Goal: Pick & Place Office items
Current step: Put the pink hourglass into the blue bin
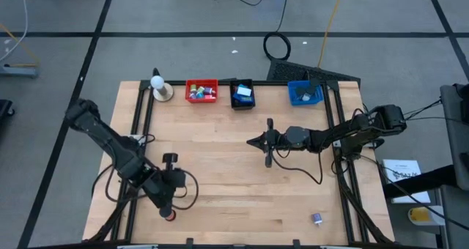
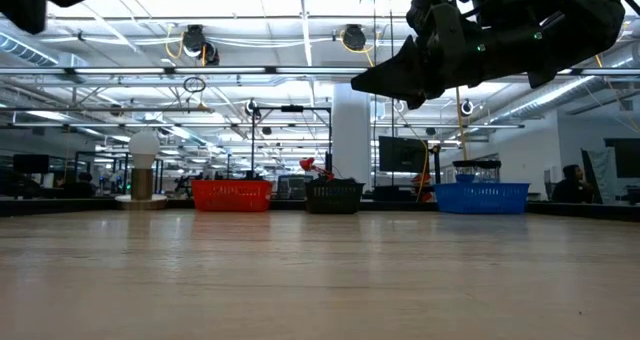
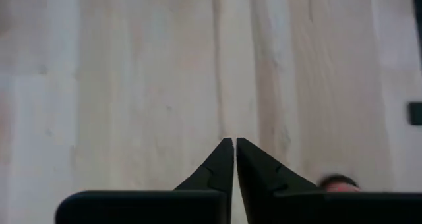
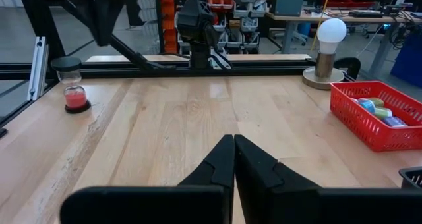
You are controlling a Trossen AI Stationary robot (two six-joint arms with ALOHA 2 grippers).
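My left gripper [image 1: 168, 206] [image 3: 235, 145] hangs shut over bare wood near the table's front left, tilted down, with nothing between its fingers. A small hourglass with red sand [image 1: 170, 216] [image 4: 75, 87] stands upright on the table right beside it. My right gripper [image 1: 253, 140] [image 4: 234, 141] is shut and empty, held level above the table's middle, pointing toward the left edge. Small office items lie in the red bin [image 1: 201, 91] and the black bin [image 1: 242, 94]. One small purple piece [image 1: 316, 218] lies near the front right corner.
A blue bin [image 1: 305, 94] stands at the back right, in line with the other two bins. A white ball lamp on a tan base [image 1: 160, 88] stands at the back left. Black rails [image 1: 139, 110] border the table. Bare wood stretches between the two arms.
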